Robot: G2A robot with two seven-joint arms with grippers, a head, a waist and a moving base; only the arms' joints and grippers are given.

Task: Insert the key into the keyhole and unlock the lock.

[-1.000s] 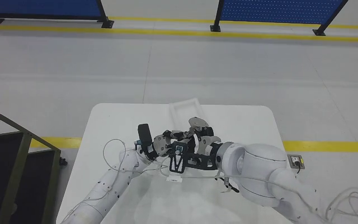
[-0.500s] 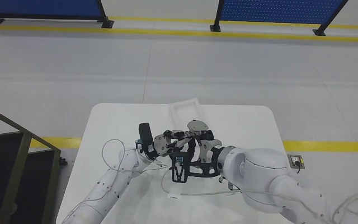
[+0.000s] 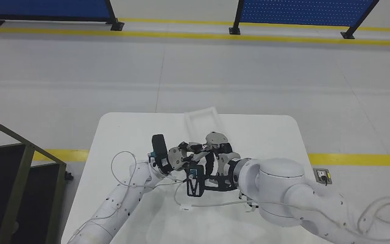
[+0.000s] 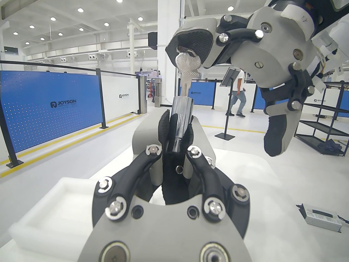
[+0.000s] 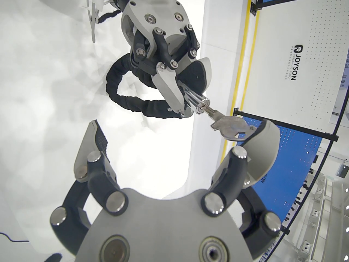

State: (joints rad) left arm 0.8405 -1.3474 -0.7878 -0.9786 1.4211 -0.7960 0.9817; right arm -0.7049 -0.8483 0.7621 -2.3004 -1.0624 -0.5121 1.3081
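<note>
– Since a second ago the right arm (image 3: 274,186) has rolled at the wrist and its big elbow joint has drifted inward; the left arm (image 3: 131,189) has stayed put. From above, both meet over the middle of the table (image 3: 122,134), well back from every edge.
– And the left wrist view?
– The left gripper (image 4: 177,122) is clamped tight on the lock (image 4: 182,110), a chrome cylinder held upright. The key (image 4: 188,63) stands in the keyhole (image 4: 184,98), with part of its blade bare.
– So insertion is done?
– Nearly, I'd judge. What remains is taking hold of the key and turning it.
– Right wrist view?
– The right gripper (image 5: 178,129) is spread wide and grips nothing; one finger (image 5: 259,143) merely touches the key's head (the other is well apart).
– Room to work?
– Free air round most of the key's head. The tight spot is between that head and the right finger touching it. A white tray (image 3: 201,117) sits at the table's far edge, right by the grippers.
</note>
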